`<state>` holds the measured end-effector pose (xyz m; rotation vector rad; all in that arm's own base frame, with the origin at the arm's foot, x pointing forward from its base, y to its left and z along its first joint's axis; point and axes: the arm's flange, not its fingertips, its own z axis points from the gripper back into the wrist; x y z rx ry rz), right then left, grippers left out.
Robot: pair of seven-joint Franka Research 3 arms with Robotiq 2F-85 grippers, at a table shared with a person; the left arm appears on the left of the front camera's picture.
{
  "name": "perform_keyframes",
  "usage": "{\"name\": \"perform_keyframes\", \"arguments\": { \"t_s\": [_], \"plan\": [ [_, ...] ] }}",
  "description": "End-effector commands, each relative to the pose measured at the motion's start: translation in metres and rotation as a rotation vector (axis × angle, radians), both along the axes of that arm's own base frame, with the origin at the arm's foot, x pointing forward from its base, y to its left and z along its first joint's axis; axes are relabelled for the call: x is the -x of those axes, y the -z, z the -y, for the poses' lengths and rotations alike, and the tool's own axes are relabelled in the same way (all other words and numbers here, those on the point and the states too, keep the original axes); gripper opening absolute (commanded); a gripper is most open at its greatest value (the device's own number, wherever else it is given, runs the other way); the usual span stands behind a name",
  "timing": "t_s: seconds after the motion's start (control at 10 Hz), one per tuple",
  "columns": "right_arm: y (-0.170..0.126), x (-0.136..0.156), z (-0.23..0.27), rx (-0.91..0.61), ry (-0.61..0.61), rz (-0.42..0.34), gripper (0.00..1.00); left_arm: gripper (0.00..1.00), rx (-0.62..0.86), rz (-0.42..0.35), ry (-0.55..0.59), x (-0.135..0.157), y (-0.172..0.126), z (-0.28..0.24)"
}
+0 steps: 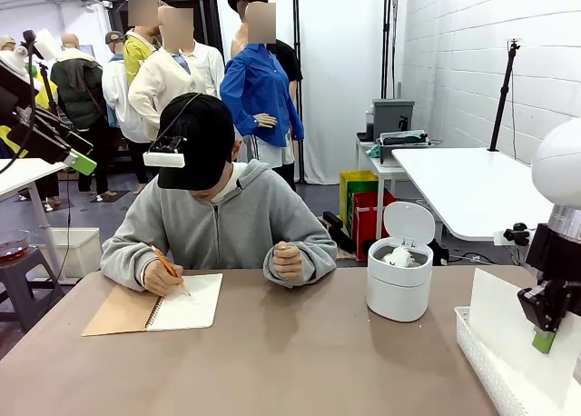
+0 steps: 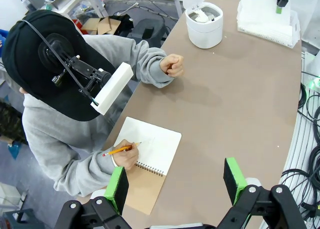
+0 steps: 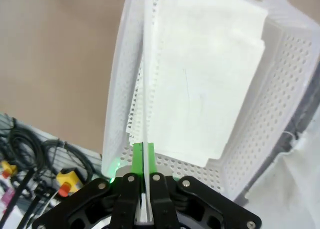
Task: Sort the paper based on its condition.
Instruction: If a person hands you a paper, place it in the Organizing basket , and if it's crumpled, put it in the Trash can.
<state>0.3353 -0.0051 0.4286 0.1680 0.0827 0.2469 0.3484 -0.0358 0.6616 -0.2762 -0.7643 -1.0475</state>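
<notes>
1. right hand (image 3: 143,153) pinches a flat sheet (image 1: 513,321) upright at the basket (image 1: 481,361): placing step.
2. next, i judge: lower it, release onto the stack (image 3: 200,79).
3. left hand (image 2: 175,181) spread, hangs over the counter (image 2: 240,99).

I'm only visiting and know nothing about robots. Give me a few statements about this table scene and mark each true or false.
1. The robot's right hand pinches a flat sheet over the basket. True.
2. The lid of the round bin is shut. False: it stands open, with crumpled paper inside.
3. The person holds a pencil on a notebook page. True.
4. The robot's left hand grips the notebook. False: it is open, above the table, holding nothing.
</notes>
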Motion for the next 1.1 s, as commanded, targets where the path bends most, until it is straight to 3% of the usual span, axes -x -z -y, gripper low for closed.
{"name": "perform_keyframes", "arguments": {
  "t_s": [0.0, 0.6, 1.0],
  "plan": [
    [0.039, 0.011, -0.007, -0.062, 0.035, 0.003, 0.00, 1.00, 0.008, 0.002, 0.017, 0.001, 0.002, -0.003],
    [0.083, 0.032, 0.004, -0.080, 0.127, -0.119, 0.00, 1.00, 0.008, 0.002, 0.017, 0.001, 0.002, -0.003],
    [0.071, 0.034, 0.025, 0.007, 0.138, -0.106, 0.73, 1.00, 0.008, 0.002, 0.017, 0.001, 0.002, -0.003]
  ]
}}
